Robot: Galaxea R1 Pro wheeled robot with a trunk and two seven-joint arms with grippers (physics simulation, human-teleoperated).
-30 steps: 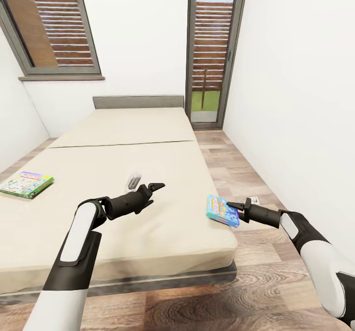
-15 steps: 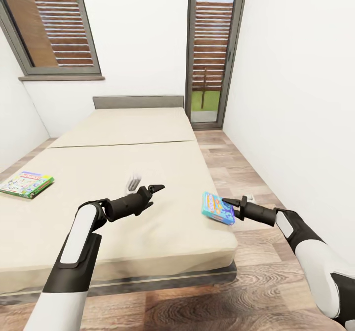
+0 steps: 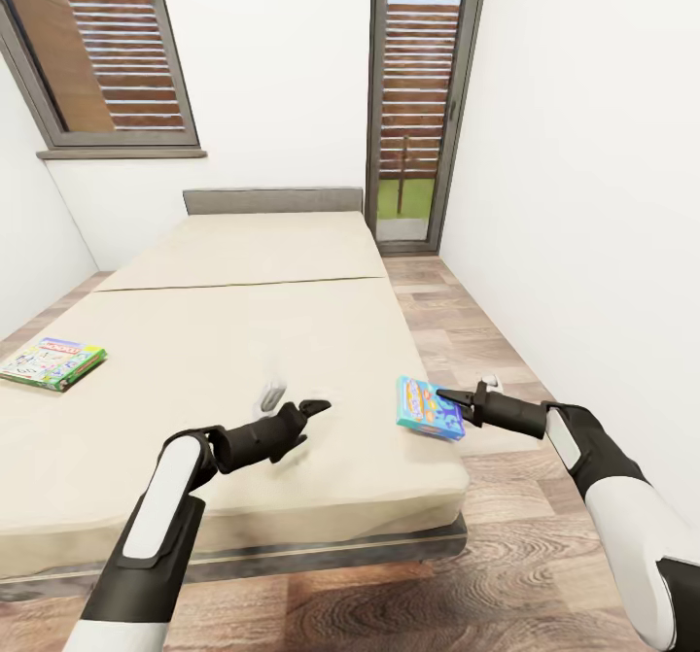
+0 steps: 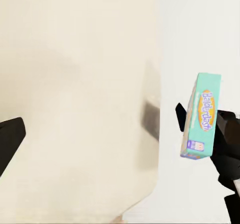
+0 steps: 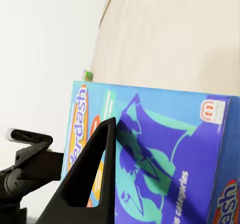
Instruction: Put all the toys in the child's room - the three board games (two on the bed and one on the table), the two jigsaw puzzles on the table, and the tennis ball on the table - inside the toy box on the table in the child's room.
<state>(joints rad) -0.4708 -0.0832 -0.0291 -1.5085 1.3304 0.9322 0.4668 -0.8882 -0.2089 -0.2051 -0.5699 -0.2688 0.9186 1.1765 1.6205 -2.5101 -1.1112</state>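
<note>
The right gripper (image 3: 449,400) clamps a blue game box (image 3: 429,409) above the bed's (image 3: 243,341) corner; the left gripper (image 3: 313,406) hovers open, empty. A second game (image 3: 52,361) lies on the bed's far side, likely next before the toy box.

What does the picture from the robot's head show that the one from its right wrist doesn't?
Head view only: the whole bed, a second board game lying at the bed's far left edge, windows, and the wood floor.

Right wrist view only: the blue Balderdash game box close up, with its lettering and artwork readable.

Both: the blue box, the beige mattress, and the left gripper, open and empty.
</note>
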